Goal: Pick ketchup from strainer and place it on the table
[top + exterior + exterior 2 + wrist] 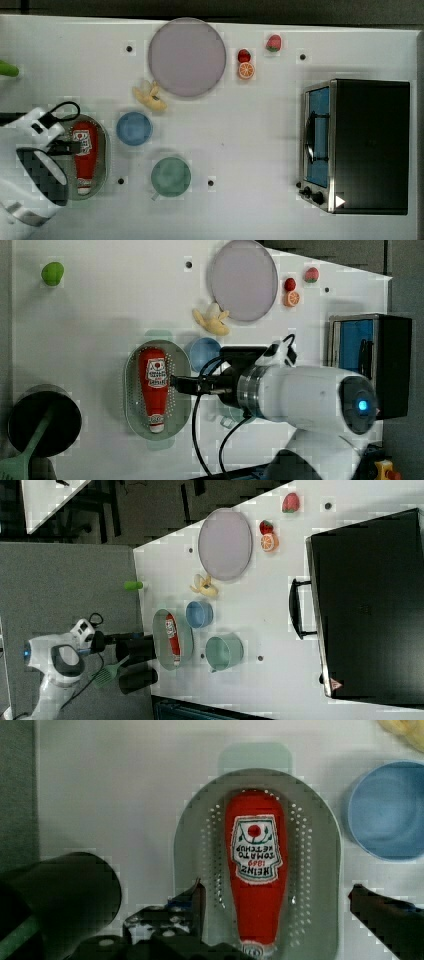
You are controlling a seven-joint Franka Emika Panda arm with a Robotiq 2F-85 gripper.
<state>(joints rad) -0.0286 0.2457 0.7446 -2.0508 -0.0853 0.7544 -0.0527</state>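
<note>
The ketchup (85, 151), a red squeeze bottle with a white cap and a white-and-red label, lies lengthwise in the pale green strainer (102, 150) near the top view's left edge of the white table (250, 140). My gripper (70, 146) hovers above the strainer, open and holding nothing. In the wrist view the ketchup (255, 870) rests on the strainer's (327, 870) perforated bottom, and the gripper (276, 889) has its fingers (192, 900) spread on either side of the bottle's narrow end. The left view has the gripper (180, 384) over the ketchup (154, 382) in the strainer (132, 390).
A blue bowl (134, 128) and a green cup (171, 176) stand right beside the strainer. A banana (150, 96), a lilac plate (186, 56) and fruit pieces (245, 64) lie further back. A toaster oven (357, 145) fills the top view's right. A black cup (42, 420) holds a green spatula.
</note>
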